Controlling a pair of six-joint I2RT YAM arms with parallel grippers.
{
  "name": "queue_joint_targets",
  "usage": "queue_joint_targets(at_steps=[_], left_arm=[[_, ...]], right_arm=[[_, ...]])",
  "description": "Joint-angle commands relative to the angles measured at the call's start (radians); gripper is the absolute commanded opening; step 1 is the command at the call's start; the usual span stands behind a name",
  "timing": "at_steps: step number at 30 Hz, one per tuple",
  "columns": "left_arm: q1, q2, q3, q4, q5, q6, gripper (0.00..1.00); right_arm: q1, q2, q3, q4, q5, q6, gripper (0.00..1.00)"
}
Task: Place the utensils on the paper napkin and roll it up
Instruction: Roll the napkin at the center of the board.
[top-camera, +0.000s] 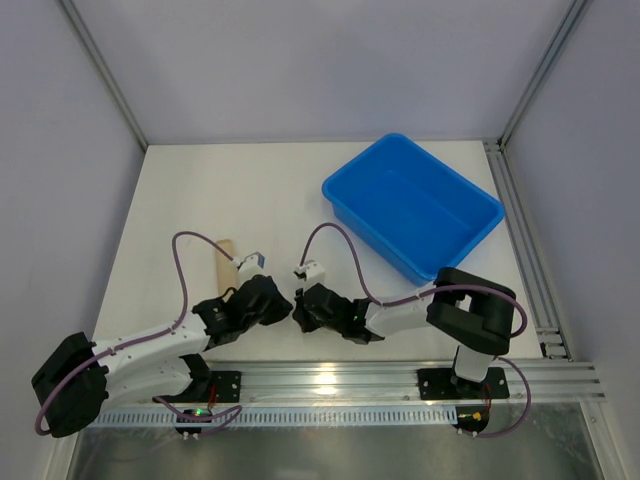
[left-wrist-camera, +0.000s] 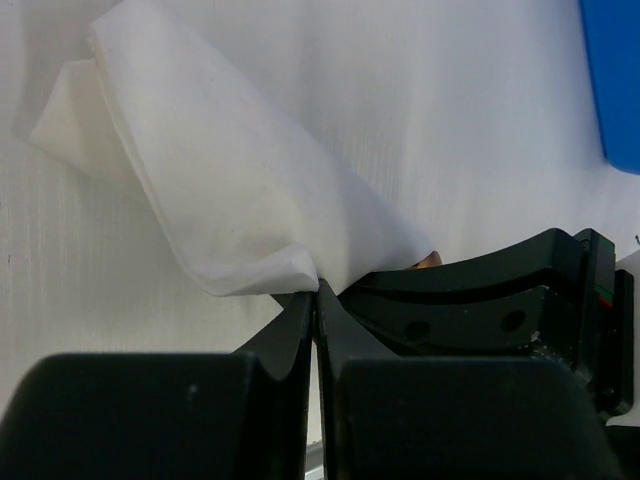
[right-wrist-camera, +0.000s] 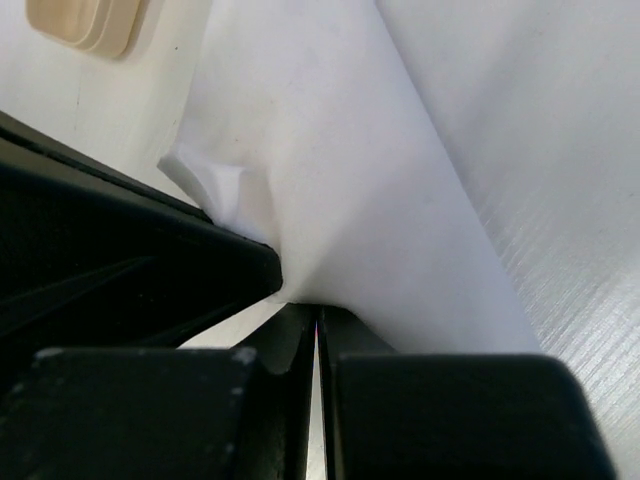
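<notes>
Light: bright, even, from above | Shadows: soft | Glare: on front rail (top-camera: 325, 378) | Wrist views: near fingers (left-wrist-camera: 285, 345) blurred

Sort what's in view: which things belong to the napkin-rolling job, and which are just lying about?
Job: paper napkin, pinched by left gripper and right gripper; bronze tip, likely a utensil, poking from its fold.
Lying about: blue bin, tan tray.

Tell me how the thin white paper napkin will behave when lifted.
The thin white paper napkin will probably flop: it sags in soft folds from where the left gripper pinches it. It seems light and likely tears easily, crumpling where the right gripper nips it.
</notes>
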Motion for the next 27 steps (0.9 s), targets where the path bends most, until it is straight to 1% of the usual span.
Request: queue_joint_targets(at_steps=[1, 5, 9, 21, 27], left_arm=[[-0.007, -0.003, 0.016, -0.036, -0.005, 0.025, 0.0], [-0.008, 0.002, 0.019, -0.05, -0.008, 0.03, 0.0], [-0.012, 0.013, 0.016, -0.045, -0.01, 0.028, 0.0], [-0.044, 0.073, -0.024, 0.008, -0.013, -0.007, 0.0], [-0.056, 0.105, -0.03, 0.021, -0.016, -0.012, 0.0]], right_arm=[[0.001, 0.031, 0.003, -0.025, 0.12, 0.044, 0.04], [0.006, 0.031, -0.009, -0.039, 0.181, 0.078, 0.03], [0.008, 0.031, -0.021, -0.039, 0.208, 0.105, 0.04], [0.008, 0.069, -0.003, -0.048, 0.218, 0.171, 0.03], [0.008, 0.069, -0.004, -0.05, 0.218, 0.176, 0.04]])
